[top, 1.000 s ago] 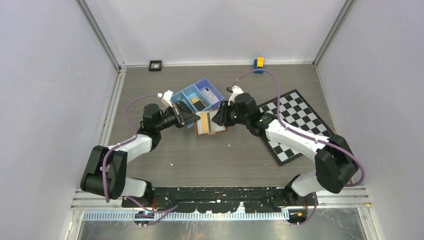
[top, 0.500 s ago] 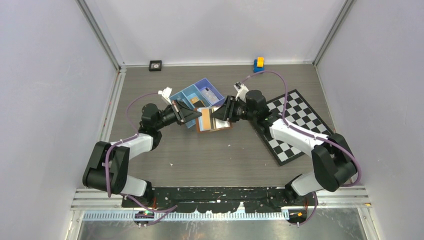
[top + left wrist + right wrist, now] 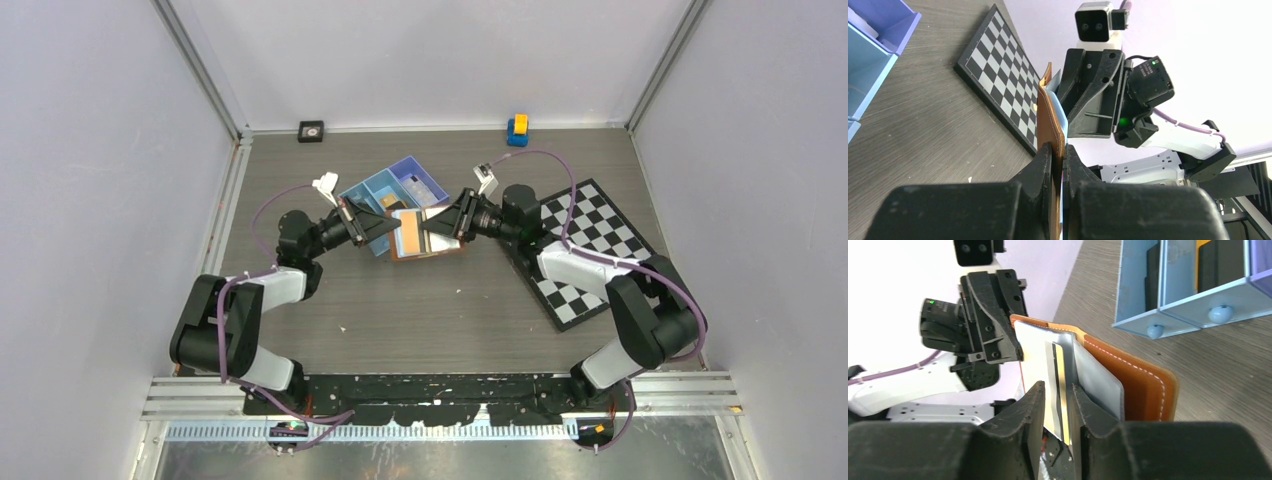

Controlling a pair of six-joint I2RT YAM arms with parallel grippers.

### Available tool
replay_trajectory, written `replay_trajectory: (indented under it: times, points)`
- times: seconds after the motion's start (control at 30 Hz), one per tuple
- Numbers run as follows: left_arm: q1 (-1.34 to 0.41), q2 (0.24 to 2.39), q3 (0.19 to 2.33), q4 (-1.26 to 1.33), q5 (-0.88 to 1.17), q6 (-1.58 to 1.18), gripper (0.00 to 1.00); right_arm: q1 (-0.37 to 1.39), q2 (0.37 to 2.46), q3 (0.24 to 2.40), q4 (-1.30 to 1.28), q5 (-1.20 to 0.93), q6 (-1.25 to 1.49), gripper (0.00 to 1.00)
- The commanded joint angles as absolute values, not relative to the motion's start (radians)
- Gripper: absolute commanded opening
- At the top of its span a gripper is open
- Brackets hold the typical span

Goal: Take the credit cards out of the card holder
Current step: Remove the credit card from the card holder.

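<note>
Grey wood-grain table [image 3: 400, 320] fills a booth with pale walls. At its middle the left gripper [image 3: 1058, 150] is clamped tight on one edge of the card holder [image 3: 1049, 117], which stands on edge between the two arms with its brown cover folded open. The right gripper [image 3: 1057, 390] meets it from the other side. Its fingers are closing around the credit cards [image 3: 1035, 355], a whitish and pale blue sheaf sticking out of the holder's pocket. Just behind the holder sits a blue three-compartment tray [image 3: 372, 190]. Dark flat items lie in two of its compartments, one with something orange-yellow on it, and the far one holds a small pale thing. A chequered board [image 3: 590, 250] lies under the right arm.
</note>
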State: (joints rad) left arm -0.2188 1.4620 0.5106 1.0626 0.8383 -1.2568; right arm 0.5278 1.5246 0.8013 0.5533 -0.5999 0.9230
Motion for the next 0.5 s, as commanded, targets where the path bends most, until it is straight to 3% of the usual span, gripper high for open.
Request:
replay_trajectory:
  times: [0.0, 0.23, 0.47]
  points:
    - [-0.216, 1.477, 0.508, 1.213, 0.868, -1.306, 0.00, 0.517, 1.542, 0.755, 0.848, -0.690, 1.084, 0.26]
    - [-0.212, 1.496, 0.505, 1.227, 0.867, -1.309, 0.00, 0.509, 1.548, 0.744, 0.923, -0.712, 1.119, 0.19]
    - [-0.213, 1.503, 0.504, 1.235, 0.869, -1.311, 0.00, 0.516, 1.569, 0.754, 0.928, -0.722, 1.120, 0.21]
